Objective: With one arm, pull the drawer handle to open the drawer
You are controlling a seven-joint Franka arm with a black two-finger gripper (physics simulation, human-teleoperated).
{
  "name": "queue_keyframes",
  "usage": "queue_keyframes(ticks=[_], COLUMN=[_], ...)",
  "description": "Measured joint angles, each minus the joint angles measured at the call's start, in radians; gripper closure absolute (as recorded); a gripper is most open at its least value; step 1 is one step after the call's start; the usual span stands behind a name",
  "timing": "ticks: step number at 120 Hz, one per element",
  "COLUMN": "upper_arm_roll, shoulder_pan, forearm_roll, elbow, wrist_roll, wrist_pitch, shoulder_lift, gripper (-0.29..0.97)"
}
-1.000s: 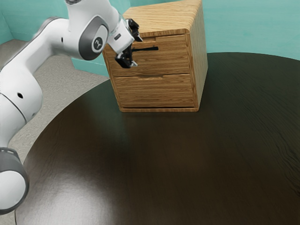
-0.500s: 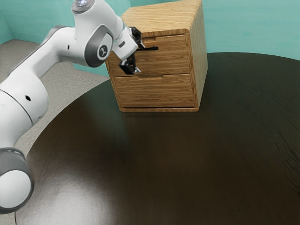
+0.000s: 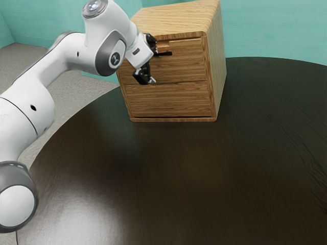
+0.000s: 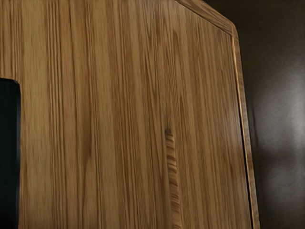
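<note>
1. Nearest the exterior camera is the dark round table (image 3: 204,178). It spreads out in front of the wooden cabinet (image 3: 179,20), which stands on its far part.
2. My arm (image 3: 30,102) comes in from the exterior view's left, in front of the cabinet and off to that side. It rises from low down and bends over toward the cabinet's front face.
3. The gripper (image 3: 147,60) is at the cabinet's front, close against the end of the upper drawer (image 3: 184,61) that lies toward the exterior view's left. Its two black fingers are spread wide, one above the other, and nothing is clamped between them.
4. The handle (image 3: 164,53) is a dark horizontal bar high on the upper drawer's face. The top finger sits just beside the bar's end nearer the arm, but I cannot tell whether it touches.
5. The upper drawer stands slightly out over the lower drawer (image 3: 168,99) beneath it, so it reads as just beginning to open.
6. In the wrist view the cabinet's wood grain is very close. A dark patch there is the handle (image 4: 7,152), and the table (image 4: 279,119) shows beyond the cabinet's edge.
7. Behind the cabinet are a grey floor (image 3: 61,87) and a teal wall (image 3: 276,25).
</note>
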Motion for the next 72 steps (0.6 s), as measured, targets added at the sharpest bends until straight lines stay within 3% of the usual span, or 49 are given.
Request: queue_keyframes(ticks=[23, 72], upper_arm_roll=[0.031, 0.050], shoulder_pan=[-0.008, -0.012], forearm_roll=[-0.022, -0.051], elbow=[-0.026, -0.135], wrist_roll=[-0.005, -0.011], wrist_pitch=[0.000, -0.001], shoulder_lift=[-0.019, -0.100], gripper=[0.11, 0.09])
